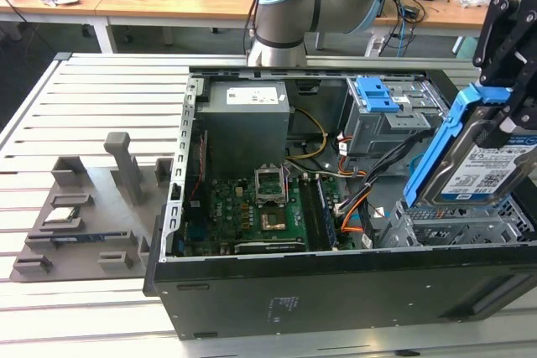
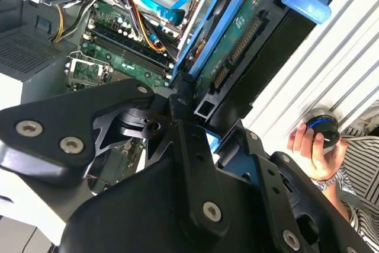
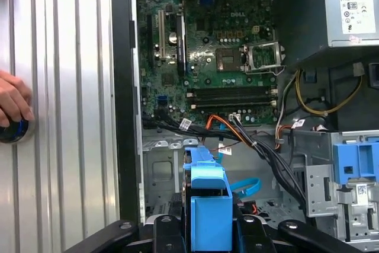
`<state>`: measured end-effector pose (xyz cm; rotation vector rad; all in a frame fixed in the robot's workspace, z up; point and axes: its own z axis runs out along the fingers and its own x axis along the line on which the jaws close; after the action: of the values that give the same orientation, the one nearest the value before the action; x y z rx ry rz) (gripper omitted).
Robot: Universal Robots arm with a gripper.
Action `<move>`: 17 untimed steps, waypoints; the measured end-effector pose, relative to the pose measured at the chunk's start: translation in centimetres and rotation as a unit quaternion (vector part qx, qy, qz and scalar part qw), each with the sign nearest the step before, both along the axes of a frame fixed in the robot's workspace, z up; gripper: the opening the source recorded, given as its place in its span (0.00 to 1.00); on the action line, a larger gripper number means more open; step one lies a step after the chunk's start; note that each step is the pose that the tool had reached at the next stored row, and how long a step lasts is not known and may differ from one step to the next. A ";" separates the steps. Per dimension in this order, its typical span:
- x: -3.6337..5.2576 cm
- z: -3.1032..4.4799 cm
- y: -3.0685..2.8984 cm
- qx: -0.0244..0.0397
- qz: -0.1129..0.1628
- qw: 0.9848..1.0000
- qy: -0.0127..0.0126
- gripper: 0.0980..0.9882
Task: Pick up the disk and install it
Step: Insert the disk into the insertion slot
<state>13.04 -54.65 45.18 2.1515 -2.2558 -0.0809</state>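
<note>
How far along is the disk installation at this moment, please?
Done: the pick-up, since the disk is off the table. In hand: the gripper has its fingers shut on the disk, holding it tilted over the grey drive cage at the exterior view's right end of the open computer case. Left: the disk is not yet seated in the cage.

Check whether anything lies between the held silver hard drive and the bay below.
The gripper holds the silver, blue-bracketed hard drive over the grey metal bay. A black cable bundle and a blue flat cable loop lie beside the bay, not in between.
</note>
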 end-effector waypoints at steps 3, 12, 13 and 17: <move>0.09 -0.33 -0.03 -0.003 0.000 1.000 0.000 0.30; 0.10 -1.72 -0.04 -0.004 0.001 1.000 0.000 0.30; 0.11 -2.28 -0.04 -0.004 0.001 1.000 0.000 0.30; 0.11 -3.66 -0.04 -0.004 0.001 1.000 0.000 0.30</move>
<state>13.14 -54.69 41.52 2.1504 -2.2492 -0.0720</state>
